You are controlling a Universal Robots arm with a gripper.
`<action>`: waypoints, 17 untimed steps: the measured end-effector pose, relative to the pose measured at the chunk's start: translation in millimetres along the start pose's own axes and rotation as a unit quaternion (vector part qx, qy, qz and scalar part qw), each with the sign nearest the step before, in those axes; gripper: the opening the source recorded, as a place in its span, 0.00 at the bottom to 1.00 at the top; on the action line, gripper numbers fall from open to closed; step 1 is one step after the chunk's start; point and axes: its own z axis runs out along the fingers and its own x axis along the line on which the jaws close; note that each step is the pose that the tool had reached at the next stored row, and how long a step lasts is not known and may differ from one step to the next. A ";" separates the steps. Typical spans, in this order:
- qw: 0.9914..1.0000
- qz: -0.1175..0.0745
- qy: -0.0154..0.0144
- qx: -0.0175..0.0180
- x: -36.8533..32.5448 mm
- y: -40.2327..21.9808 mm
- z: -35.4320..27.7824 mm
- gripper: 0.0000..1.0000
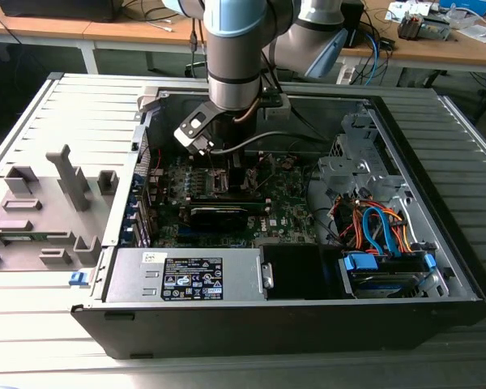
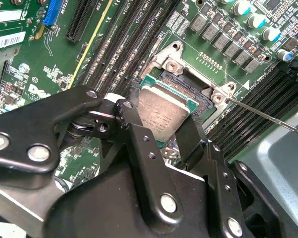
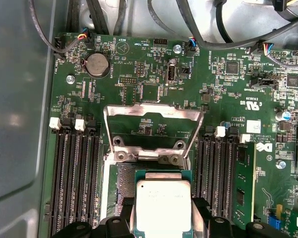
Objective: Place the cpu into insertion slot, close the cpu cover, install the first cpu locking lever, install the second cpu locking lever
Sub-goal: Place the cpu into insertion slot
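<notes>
Silvery-grey cpu (image 2: 164, 111) pinched in the gripper (image 2: 160, 130), right over the slot (image 2: 197, 93).
We see the gripper clenched on two opposite edges of the cpu, which hangs low over the dark slot and seems a little slanted to it; whether the two touch we cannot tell. The cover (image 3: 139, 109) stands flipped open just beyond. Our worry is a skewed or off-centre descent — one corner would press into the slot and could damage it. Letting go while slanted would leave the cpu unseated, and the cover might then jam on it.
</notes>
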 end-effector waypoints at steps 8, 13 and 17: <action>1.000 0.000 0.000 0.000 0.6 -3.3 2.2 0.54; 1.000 0.000 -0.002 0.000 5.6 -3.1 3.1 0.54; 1.000 0.000 -0.003 0.000 12.9 -2.6 3.0 0.54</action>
